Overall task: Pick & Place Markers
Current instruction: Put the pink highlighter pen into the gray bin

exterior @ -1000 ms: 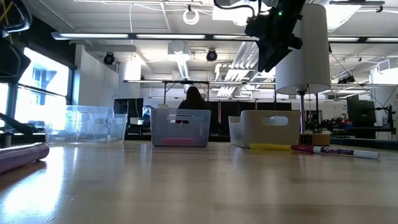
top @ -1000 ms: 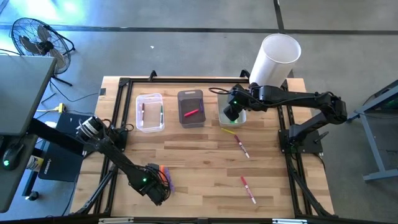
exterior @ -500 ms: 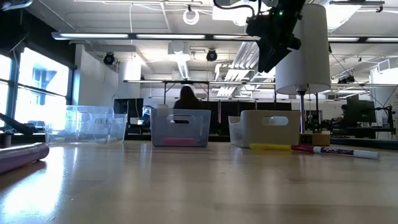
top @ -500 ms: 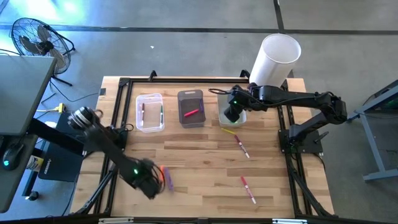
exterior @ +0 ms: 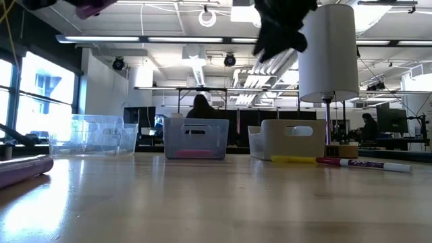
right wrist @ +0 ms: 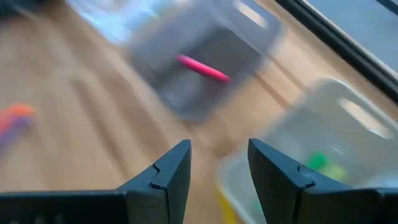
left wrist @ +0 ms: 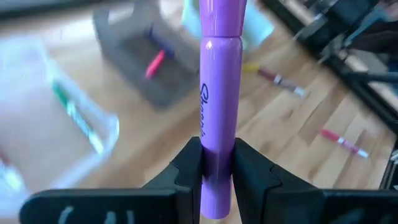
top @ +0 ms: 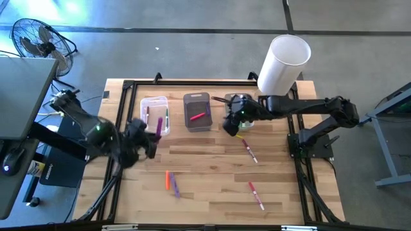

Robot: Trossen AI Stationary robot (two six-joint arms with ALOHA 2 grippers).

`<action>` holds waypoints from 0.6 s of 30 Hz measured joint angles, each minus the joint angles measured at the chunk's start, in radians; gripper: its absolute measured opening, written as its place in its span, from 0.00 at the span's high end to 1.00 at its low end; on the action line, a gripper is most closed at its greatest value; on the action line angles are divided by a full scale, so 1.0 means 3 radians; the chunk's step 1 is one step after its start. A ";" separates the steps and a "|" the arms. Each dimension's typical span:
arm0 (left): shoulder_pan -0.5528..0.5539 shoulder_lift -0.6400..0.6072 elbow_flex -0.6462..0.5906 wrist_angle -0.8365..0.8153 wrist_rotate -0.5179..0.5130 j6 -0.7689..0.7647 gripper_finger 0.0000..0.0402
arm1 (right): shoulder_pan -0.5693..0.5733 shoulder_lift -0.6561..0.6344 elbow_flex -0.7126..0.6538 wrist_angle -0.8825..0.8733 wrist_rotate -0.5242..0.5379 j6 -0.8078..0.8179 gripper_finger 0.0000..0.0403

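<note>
My left gripper is shut on a purple marker, raised above the table near the clear bin, which holds a red and a green marker. In the low view that marker shows high at the left. My right gripper is open and touches nothing; it hangs over the near left corner of the right bin. The grey bin holds a pink marker. An orange marker, a purple one, a yellow one and two red-and-white ones lie flat on the table. My left gripper pinches the purple marker's barrel close to one end, between its two fingers. The marker stands across the fingers, with its cap end farthest off. It is lifted clear of the table.
A tall white cylinder stands at the far right corner behind the right bin. A black frame runs along the table's sides. Bare wood lies between the bins and the loose markers. People show in the room beyond the table.
My left gripper has risen from the near edge, where the orange and purple markers lie, and swung toward the far edge by the clear bin, carrying a purple marker lifted clear. My right gripper has shifted a little toward the table's left and near edge, off the right bin's middle.
</note>
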 joint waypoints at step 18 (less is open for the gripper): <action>0.1900 -0.0020 0.0000 0.2935 0.2567 0.3455 0.86 | 0.0676 0.0040 0.0000 0.3079 0.0099 -0.0154 0.69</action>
